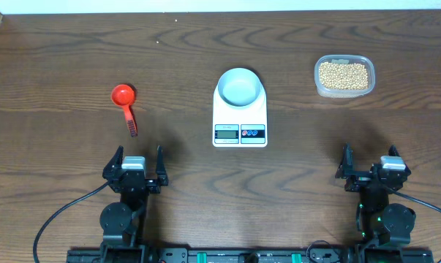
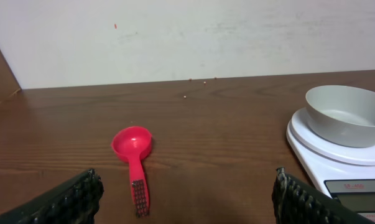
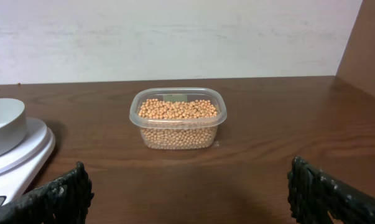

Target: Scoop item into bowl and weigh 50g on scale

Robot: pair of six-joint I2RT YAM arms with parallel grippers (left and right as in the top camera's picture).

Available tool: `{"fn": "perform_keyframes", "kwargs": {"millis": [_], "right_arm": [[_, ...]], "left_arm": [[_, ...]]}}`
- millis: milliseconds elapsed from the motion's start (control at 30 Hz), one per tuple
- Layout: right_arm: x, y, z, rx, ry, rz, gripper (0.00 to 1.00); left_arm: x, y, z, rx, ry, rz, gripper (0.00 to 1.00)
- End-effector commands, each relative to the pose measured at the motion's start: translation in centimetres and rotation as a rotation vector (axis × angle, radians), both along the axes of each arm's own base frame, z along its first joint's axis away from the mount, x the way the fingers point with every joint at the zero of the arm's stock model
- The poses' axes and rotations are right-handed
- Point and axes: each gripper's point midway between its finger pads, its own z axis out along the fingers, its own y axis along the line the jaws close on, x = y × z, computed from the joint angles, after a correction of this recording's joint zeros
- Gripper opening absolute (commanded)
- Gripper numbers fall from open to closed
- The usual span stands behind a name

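Right wrist sees beans [image 3: 178,111]; left wrist sees scoop [image 2: 135,169] (red).

The right gripper [image 3: 190,190] gapes wide, its fingers [image 3: 60,199] spread far apart. Straight ahead of the claw, well apart from it, sits a clear tub [image 3: 178,134] full of beans [image 3: 178,111]. Ahead to its left, the bowl [image 3: 2,127] rests on the scale [image 3: 25,154], both partly out of frame

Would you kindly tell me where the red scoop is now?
Overhead, the red scoop lies on the left side, left of the scale and just ahead of the left gripper.
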Motion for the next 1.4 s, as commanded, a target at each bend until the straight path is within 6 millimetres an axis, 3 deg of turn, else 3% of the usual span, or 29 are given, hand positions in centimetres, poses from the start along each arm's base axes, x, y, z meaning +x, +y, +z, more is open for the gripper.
{"fn": "perform_keyframes", "kwargs": {"millis": [0,300,600,967,1367], "right_arm": [[0.0,-0.2,-0.1,-0.015,0.001,-0.006,0.99],[0.0,-0.2,-0.1,-0.015,0.001,-0.006,0.99],[0.0,-0.2,-0.1,-0.015,0.001,-0.006,0.99],[0.0,-0.2,-0.1,-0.015,0.001,-0.006,0.99],[0.0,-0.2,-0.1,-0.015,0.001,-0.006,0.99]], "left_arm": [[-0.2,0.2,-1.1,0.002,0.044,0.011,0.89],[-0.1,0.2,0.7,-0.029,0.033,0.014,0.89],[0.4,0.1,4.0,-0.047,0.044,0.012,0.9],[3.1,-1.6,6.8,-0.058,0.16,-0.073,0.9],[5.7,-2.6,7.5,-0.079,0.35,-0.116,0.9]]}}
